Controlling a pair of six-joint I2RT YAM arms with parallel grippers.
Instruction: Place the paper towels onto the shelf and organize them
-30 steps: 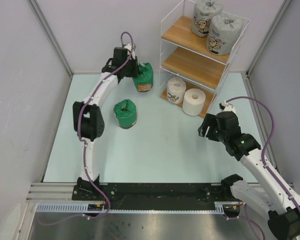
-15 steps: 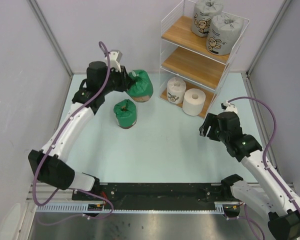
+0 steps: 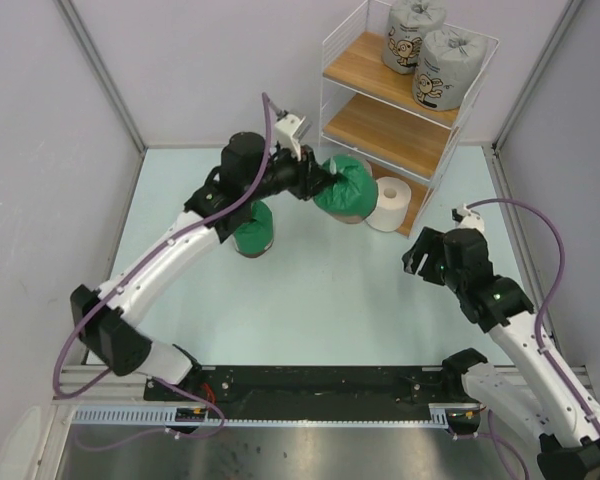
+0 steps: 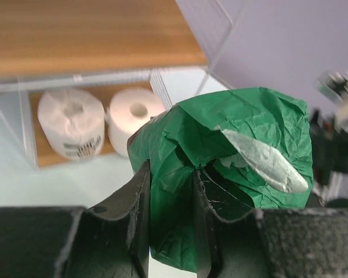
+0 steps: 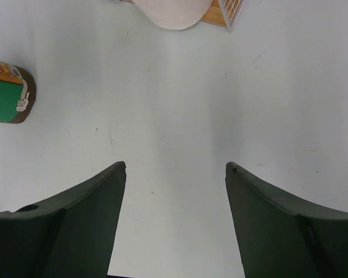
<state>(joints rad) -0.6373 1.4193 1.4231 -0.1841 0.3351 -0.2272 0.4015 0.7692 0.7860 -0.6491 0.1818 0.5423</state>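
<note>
My left gripper [image 3: 323,186] [image 4: 170,174] is shut on the wrap of a green roll [image 3: 346,190] [image 4: 238,150] and holds it in the air in front of the shelf's [image 3: 380,120] lower tiers. The other green roll [image 3: 252,228] stands on the table, partly under my left arm. Two grey cartoon-print rolls [image 3: 432,50] stand on the top board. The bare white roll [image 3: 389,203] [image 4: 138,116] and the white-wrapped roll [image 4: 71,123] sit at the bottom tier; the held roll hides the wrapped one in the top view. My right gripper [image 3: 417,255] [image 5: 176,167] is open and empty over bare table.
The middle wooden board [image 4: 93,35] holds nothing. Grey walls close in the table on the left, back and right. In the right wrist view the green roll [image 5: 8,90] on the table lies far left and the shelf corner [image 5: 223,14] at the top.
My left arm has swung right from the back left, carrying the green roll across to the front of the shelf. The right arm has shifted only slightly.
</note>
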